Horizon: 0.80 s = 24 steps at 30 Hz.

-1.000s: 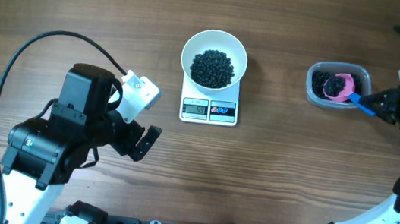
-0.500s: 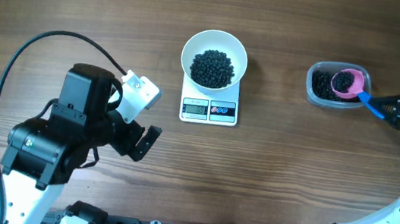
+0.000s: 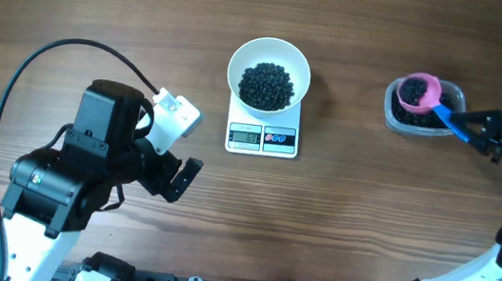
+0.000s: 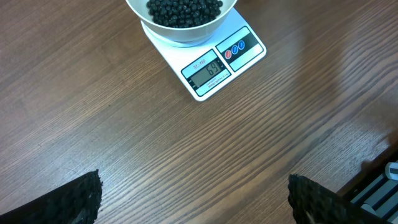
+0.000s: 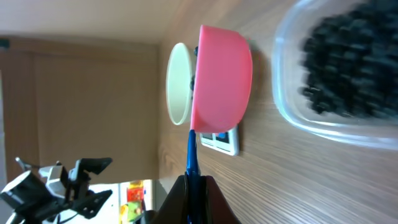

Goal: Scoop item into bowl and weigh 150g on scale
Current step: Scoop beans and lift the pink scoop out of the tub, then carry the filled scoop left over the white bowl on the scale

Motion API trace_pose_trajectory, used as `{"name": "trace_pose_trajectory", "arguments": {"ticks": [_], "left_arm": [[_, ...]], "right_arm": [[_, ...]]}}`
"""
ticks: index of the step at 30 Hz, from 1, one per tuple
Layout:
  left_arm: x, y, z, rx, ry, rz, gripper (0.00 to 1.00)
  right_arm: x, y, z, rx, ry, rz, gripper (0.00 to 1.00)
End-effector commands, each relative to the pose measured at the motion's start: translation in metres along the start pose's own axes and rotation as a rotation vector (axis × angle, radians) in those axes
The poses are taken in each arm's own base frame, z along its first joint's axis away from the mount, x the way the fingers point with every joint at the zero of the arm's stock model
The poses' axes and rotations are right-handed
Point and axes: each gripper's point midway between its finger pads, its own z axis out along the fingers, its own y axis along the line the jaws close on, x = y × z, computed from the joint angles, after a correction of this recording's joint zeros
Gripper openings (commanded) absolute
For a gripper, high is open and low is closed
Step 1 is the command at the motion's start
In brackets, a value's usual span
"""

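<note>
Overhead: right jaws pinch the scoop's blue handle, cup pointing left over tub; left jaws spread.

The right gripper pinches the blue handle of a pink scoop held straight ahead of the claw. A clear tub of black beads lies ahead to its right, the white bowl beyond the scoop.

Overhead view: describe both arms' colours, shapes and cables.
The left arm has black boxy joints, a white lower link, a white wrist camera block and a looping black cable. The right arm shows white links and a black wrist.
</note>
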Motion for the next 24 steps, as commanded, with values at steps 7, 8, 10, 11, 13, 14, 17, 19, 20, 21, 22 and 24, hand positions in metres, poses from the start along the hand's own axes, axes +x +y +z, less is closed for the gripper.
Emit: {"name": "trace_pose_trajectory", "arguments": {"ticks": [7, 8, 10, 11, 13, 14, 17, 19, 20, 21, 22, 24], "left_arm": [[-0.006, 0.0, -0.005, 0.005, -0.024, 0.019, 1.0], [-0.006, 0.0, -0.005, 0.005, -0.024, 0.019, 1.0], [-0.006, 0.0, -0.005, 0.005, -0.024, 0.019, 1.0], [-0.006, 0.0, -0.005, 0.005, -0.023, 0.019, 1.0], [-0.006, 0.0, -0.005, 0.005, -0.024, 0.019, 1.0], [-0.006, 0.0, -0.005, 0.005, -0.024, 0.019, 1.0], [-0.006, 0.0, -0.005, 0.005, -0.024, 0.019, 1.0], [-0.006, 0.0, -0.005, 0.005, -0.024, 0.019, 1.0], [-0.006, 0.0, -0.005, 0.005, -0.024, 0.019, 1.0], [-0.006, 0.0, -0.005, 0.005, -0.024, 0.019, 1.0], [-0.006, 0.0, -0.005, 0.005, -0.023, 0.019, 1.0], [-0.006, 0.0, -0.005, 0.005, -0.024, 0.019, 1.0]], "right_arm": [[0.008, 0.09, 0.072, -0.206, 0.082, -0.121, 0.04], [0.009, 0.092, 0.08, -0.209, 0.101, -0.124, 0.05], [0.012, 0.096, 0.097, -0.213, 0.141, -0.125, 0.05], [0.013, 0.099, 0.108, -0.215, 0.162, -0.138, 0.05], [0.014, 0.101, 0.131, -0.192, 0.206, -0.158, 0.05], [0.014, 0.101, 0.14, -0.174, 0.221, -0.164, 0.05], [0.016, 0.099, 0.165, -0.118, 0.255, -0.227, 0.05], [0.02, 0.093, 0.183, -0.051, 0.276, -0.316, 0.05], [0.021, 0.091, 0.191, -0.021, 0.285, -0.357, 0.05], [0.022, 0.09, 0.197, -0.003, 0.29, -0.386, 0.05], [0.024, 0.088, 0.206, 0.031, 0.297, -0.43, 0.05], [0.023, 0.078, 0.218, 0.124, 0.299, -0.497, 0.05]]}}
